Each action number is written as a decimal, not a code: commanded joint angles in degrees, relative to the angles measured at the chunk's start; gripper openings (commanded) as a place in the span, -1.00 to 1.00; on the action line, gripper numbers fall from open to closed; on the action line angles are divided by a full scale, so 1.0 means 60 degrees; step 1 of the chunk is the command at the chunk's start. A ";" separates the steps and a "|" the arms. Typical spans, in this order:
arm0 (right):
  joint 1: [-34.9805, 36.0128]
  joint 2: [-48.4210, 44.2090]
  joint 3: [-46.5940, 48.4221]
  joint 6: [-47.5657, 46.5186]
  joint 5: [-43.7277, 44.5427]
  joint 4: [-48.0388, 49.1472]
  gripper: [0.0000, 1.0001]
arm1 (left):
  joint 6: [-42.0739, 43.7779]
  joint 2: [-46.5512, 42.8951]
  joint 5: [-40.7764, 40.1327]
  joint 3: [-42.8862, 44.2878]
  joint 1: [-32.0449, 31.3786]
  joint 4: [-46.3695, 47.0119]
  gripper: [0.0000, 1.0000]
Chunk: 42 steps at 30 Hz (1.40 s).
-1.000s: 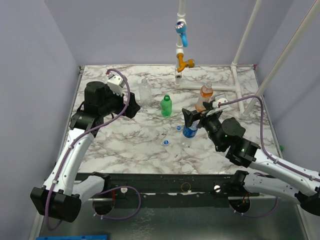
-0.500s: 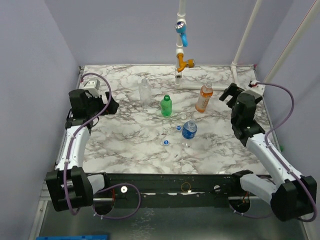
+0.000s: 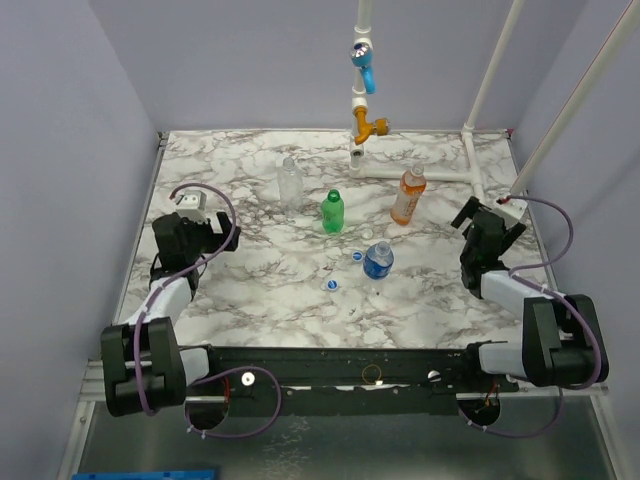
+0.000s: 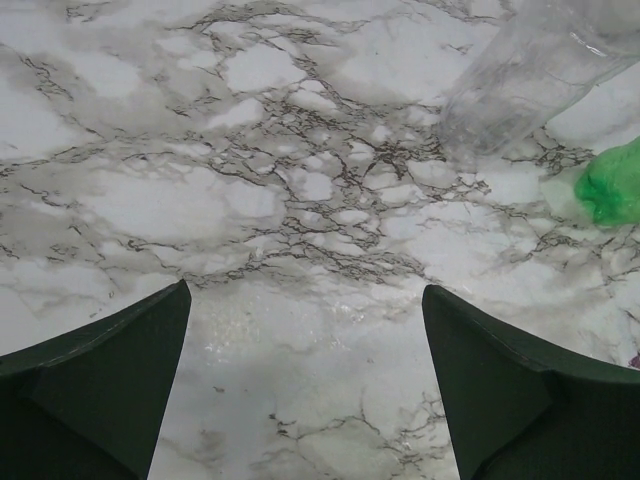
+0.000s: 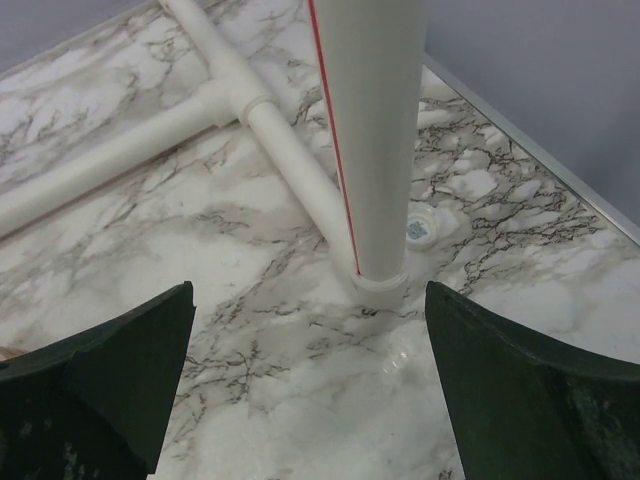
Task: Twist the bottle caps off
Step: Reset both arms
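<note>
Across the marble worktop [image 3: 250, 300], a white pipe frame [image 3: 420, 172] fills the 1 o'clock corner. At 9 o'clock the left tool [image 4: 305, 300] hangs low, fingers spread wide with nothing between them. At 3 o'clock the right tool [image 5: 310, 300] is equally released, facing a pipe foot [image 5: 380, 280]. Four bottles stand upright: the green bottle [image 3: 332, 211] near the centre, the clear bottle [image 3: 290, 182] at its 11 o'clock, the orange bottle [image 3: 407, 195] at its 2 o'clock, and the blue-labelled bottle [image 3: 378, 260] at its 5 o'clock. A first loose cap [image 3: 357, 256], bluish, lies just beside the blue-labelled bottle at its 9 o'clock. A second loose cap [image 3: 332, 284] lies at its 8 o'clock. A whitish cap [image 5: 420, 230] rests near the pipe foot.
</note>
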 commanded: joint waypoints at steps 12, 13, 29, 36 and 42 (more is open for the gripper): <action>-0.0628 0.2138 -0.1384 -0.2075 -0.2729 0.5161 1.00 | -0.0774 0.3092 -0.0293 -0.1914 0.0128 0.8379 0.97; -0.0632 0.2275 -0.1450 -0.2002 -0.2704 0.5347 1.00 | -0.0682 0.3263 -0.0217 -0.1963 0.0106 0.8448 0.97; -0.1542 0.3047 -0.1920 -0.1833 -0.4532 0.6616 1.00 | -0.0413 0.4543 -0.2664 -0.1482 -0.0930 0.8581 0.97; -0.1541 0.3170 -0.2213 -0.1965 -0.4521 0.7509 1.00 | -0.0568 0.4557 -0.3023 -0.1428 -0.0917 0.8523 0.97; -0.1544 0.3191 -0.2216 -0.1983 -0.4535 0.7553 1.00 | -0.0573 0.4574 -0.3053 -0.1370 -0.0927 0.8420 0.97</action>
